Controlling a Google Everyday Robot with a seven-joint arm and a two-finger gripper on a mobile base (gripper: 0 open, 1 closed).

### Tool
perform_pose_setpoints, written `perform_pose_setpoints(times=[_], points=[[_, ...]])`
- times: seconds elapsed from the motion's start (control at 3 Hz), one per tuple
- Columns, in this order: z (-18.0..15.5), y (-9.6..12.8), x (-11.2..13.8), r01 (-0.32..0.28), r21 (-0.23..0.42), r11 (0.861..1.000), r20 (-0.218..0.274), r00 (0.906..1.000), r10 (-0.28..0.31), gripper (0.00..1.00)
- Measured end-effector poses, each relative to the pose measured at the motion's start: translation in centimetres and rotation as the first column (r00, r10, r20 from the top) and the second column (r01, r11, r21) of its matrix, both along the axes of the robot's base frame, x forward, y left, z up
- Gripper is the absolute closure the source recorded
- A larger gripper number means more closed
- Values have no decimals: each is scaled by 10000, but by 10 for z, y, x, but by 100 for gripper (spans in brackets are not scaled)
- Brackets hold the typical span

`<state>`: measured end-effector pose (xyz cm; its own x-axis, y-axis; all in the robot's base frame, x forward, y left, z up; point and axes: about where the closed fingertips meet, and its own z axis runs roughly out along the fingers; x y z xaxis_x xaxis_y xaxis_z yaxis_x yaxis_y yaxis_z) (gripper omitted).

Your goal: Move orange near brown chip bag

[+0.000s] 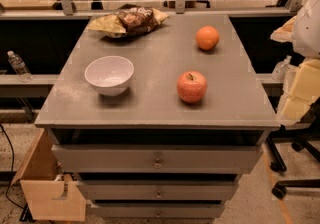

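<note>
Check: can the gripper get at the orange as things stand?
Probably yes. The orange sits in the open on the cabinet top, apart from the apple and brown chip bag, nothing over it. The gripper itself is partly in view.

table (155, 63) — bowl (109, 74), apple (191, 87), orange (207, 37), brown chip bag (136, 19)

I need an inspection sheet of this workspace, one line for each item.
Surface: grey cabinet top, drawers below.
Job's things: orange far right; brown chip bag at far edge, apart from it.
Clutter: white bowl, apple.
Gripper: partly in view.
Cables: black cable on floor, left.
Surroundings: water bottle, chair base, cardboard box.
</note>
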<state>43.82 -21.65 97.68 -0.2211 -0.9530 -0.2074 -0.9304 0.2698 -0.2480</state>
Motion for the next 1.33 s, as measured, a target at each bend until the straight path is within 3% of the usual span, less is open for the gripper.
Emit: perform_pose_setpoints(times=[0.33, 0.67, 1.0, 1.33], points=[[1, 0, 1, 24, 6, 10000, 39, 10000, -24, 0], [4, -7, 33, 185, 540, 9984, 250, 9995, -198, 0], [3, -17, 102, 462, 1742, 9836, 635, 9963, -581, 0], [-10, -29, 171, 971, 2704, 9578, 1102, 9852, -1310, 0]])
